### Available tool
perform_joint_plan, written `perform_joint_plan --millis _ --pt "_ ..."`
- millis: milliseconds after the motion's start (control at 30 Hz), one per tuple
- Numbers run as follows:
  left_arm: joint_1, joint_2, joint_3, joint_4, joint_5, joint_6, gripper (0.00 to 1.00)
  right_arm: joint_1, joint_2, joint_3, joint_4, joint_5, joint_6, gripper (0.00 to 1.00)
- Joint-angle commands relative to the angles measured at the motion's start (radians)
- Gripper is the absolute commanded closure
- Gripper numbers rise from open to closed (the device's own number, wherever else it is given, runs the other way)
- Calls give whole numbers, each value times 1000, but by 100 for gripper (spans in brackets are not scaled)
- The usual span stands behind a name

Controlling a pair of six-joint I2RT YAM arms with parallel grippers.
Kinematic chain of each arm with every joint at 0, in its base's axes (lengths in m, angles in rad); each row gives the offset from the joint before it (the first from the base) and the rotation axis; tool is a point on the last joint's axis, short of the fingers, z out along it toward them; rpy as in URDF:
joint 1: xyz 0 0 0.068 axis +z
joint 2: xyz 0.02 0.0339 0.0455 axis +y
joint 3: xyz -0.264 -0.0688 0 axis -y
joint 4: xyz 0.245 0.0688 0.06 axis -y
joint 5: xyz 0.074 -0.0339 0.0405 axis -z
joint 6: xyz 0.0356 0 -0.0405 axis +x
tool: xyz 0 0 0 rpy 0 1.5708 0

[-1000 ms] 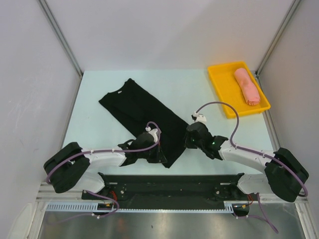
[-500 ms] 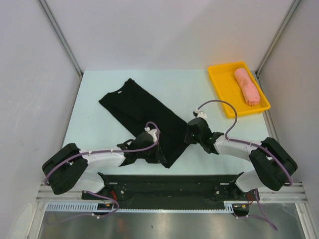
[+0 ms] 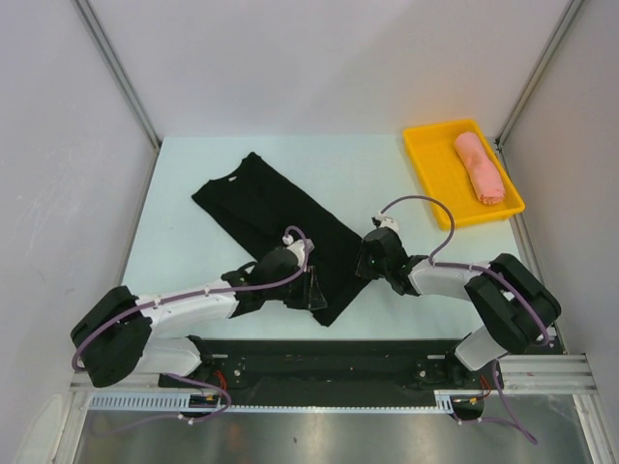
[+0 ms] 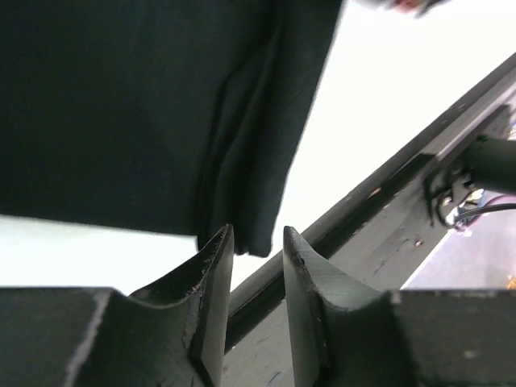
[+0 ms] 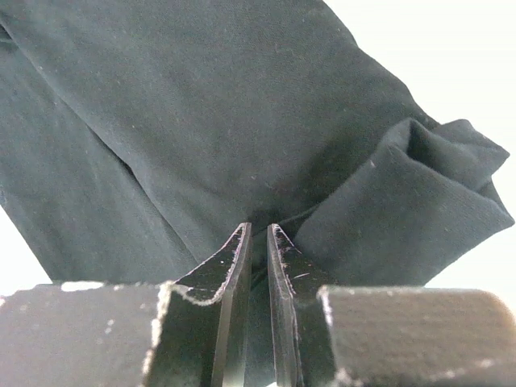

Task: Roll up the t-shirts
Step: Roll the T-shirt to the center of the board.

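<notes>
L end effector (image 4: 256, 234): jaws narrowly apart, empty; corner of large black cloth t-shirt (image 4: 121, 105) just ahead. R end effector (image 5: 258, 230): nipping a fold of same shirt. Salmon-pink cloth roll (image 3: 481, 169) well beyond R, in yellow plastic tray (image 3: 433, 169).

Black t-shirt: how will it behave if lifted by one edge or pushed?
Likely floppy: the black t-shirt lies flat and its edge bunches into a soft fold beside the right tool. Probably light, being thin cloth. Pushed, it would likely wrinkle rather than slide whole, judging by creases near its hem.
</notes>
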Motion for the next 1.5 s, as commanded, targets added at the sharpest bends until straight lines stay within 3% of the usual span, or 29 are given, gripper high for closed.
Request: perform_joint_plan --millis 0,400,700,1000,1167,1467 --pt "6 -38 105 -48 -22 61 63 -7 32 22 53 -8 4 82" --pt "-14 235 317 -15 -3 109 64 -9 52 22 52 -14 12 83" --pt "-34 359 371 -15 -39 121 65 -16 44 22 42 -15 10 83" --pt "-39 406 369 -18 -80 113 85 -19 13 22 33 -18 7 84" --pt "-39 426 382 -38 -112 118 99 -24 -66 46 -33 11 -16 78" --pt "-37 451 405 -71 -149 118 100 -58 -272 50 -217 98 -77 71"
